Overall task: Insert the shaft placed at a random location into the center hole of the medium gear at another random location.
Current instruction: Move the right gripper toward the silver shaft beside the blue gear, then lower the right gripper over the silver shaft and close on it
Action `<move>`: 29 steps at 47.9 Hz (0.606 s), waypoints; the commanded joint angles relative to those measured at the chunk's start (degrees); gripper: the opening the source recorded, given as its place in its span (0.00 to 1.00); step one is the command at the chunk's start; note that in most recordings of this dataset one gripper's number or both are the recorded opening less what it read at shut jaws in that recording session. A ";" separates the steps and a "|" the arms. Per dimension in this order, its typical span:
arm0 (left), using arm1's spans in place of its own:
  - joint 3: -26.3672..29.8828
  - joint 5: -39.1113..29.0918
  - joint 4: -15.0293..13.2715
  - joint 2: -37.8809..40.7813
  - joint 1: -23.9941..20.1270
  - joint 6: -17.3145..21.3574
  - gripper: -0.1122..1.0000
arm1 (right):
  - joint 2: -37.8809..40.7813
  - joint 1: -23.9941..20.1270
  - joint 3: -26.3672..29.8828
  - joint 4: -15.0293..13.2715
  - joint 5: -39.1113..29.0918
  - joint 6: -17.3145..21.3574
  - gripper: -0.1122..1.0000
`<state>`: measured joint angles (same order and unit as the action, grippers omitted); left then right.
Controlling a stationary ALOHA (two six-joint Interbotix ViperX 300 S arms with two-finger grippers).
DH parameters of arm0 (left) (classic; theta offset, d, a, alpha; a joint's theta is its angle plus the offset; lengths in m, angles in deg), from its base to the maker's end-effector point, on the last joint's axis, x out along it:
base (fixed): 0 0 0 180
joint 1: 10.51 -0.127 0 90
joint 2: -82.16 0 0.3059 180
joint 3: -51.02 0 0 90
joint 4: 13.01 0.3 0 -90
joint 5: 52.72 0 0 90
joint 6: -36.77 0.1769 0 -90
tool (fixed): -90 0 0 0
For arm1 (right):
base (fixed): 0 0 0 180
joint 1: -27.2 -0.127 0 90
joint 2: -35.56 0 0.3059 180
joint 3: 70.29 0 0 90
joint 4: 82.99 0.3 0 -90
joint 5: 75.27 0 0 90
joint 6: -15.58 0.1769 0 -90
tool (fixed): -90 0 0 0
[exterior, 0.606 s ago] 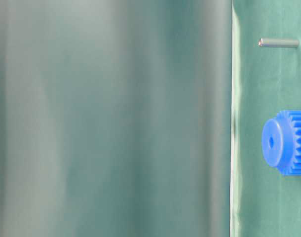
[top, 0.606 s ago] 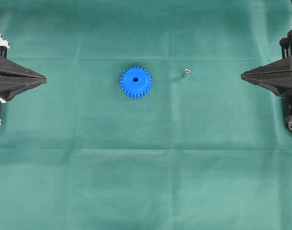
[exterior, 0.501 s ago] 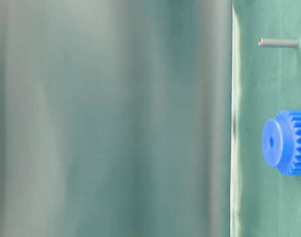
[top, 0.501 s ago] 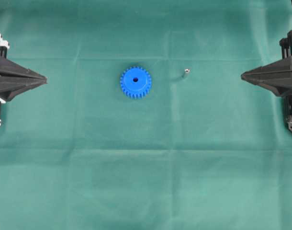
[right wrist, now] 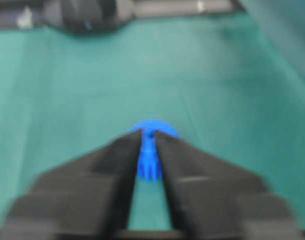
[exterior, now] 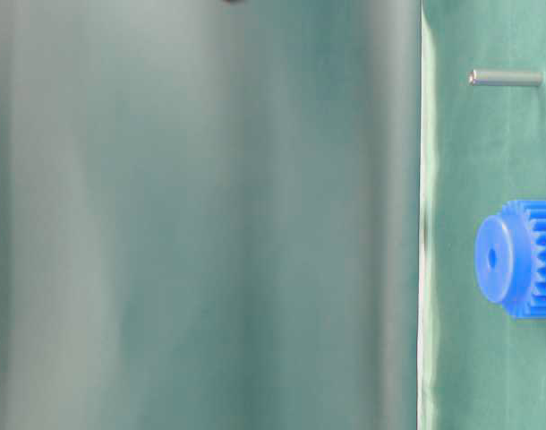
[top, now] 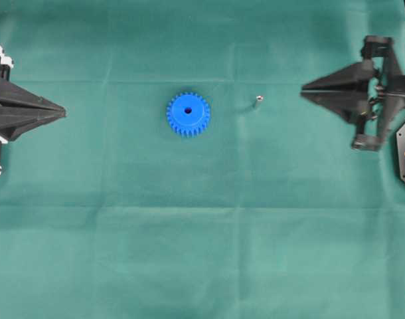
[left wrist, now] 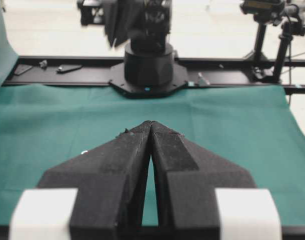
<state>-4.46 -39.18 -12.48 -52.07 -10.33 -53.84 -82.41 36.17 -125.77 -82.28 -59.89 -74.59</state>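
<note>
On the right side of the overhead view, the right gripper (top: 305, 88) has left its parked spot at the cloth's edge and pushed inward toward the middle, its arm now reaching further over the green cloth (top: 202, 252) than half a second ago. Its own blurred wrist view shows the two black fingers (right wrist: 120, 155) slightly parted, a narrow gap between the tips, nothing held. The left gripper (top: 62, 111) has not budged, its fingers pressed together.

Neither task part has moved. The shaft (top: 257, 101) stands apart from the gear, between it and the advancing gripper. The medium gear (top: 188, 113) lies flat, center hole (top: 188, 110) facing up and unobstructed.

My reading: the approach to the shaft has just begun, and the grasp itself is yet to come.
</note>
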 commanded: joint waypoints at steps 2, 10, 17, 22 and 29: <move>1.32 0.26 0.09 0.44 -0.09 -0.18 0.10 | 5.89 0.62 1.85 0.35 2.99 0.53 0.57; 1.23 0.26 0.18 0.44 -0.09 -0.18 0.10 | 17.67 1.93 2.55 0.35 10.81 0.18 0.92; 1.23 0.26 0.09 0.62 -0.09 -0.26 0.10 | 25.93 3.78 3.69 0.35 14.24 0.18 0.90; 1.23 0.18 0.18 0.62 -0.09 -0.26 0.10 | 30.59 4.75 4.39 0.35 15.47 0.18 0.90; 1.14 0.26 0.18 0.62 -0.09 -0.26 0.10 | 36.04 5.36 4.92 0.88 17.14 0.18 0.90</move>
<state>-4.46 -39.27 -12.48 -51.90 -10.33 -54.02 -47.87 41.09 -122.00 -81.76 -44.24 -74.59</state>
